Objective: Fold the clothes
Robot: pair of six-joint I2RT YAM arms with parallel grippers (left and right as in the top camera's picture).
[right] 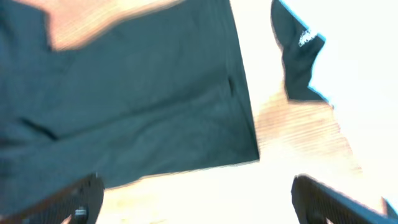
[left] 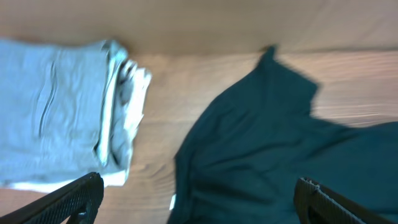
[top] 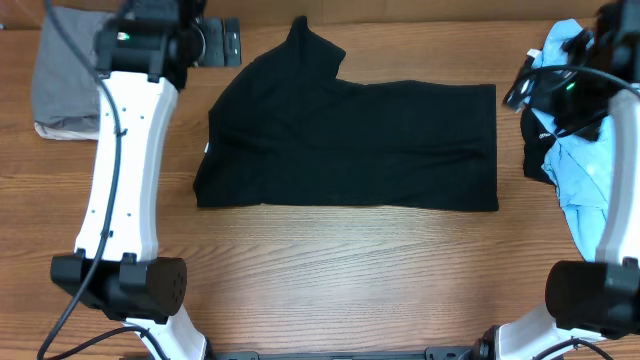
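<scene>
A black shirt (top: 350, 145) lies folded lengthwise in the middle of the table, collar end at the left; it also shows in the left wrist view (left: 273, 155) and the right wrist view (right: 124, 106). My left gripper (left: 199, 199) is open and empty, high above the shirt's left edge, near the table's back left. My right gripper (right: 196, 199) is open and empty, above the table by the shirt's right edge. In the overhead view the jaws of both grippers are partly in view.
A folded grey garment (top: 65, 85) lies at the back left, also in the left wrist view (left: 59, 109). A pile of light blue and black clothes (top: 575, 150) lies at the right edge. The left arm (top: 125, 180) and right arm (top: 610, 200) flank the shirt.
</scene>
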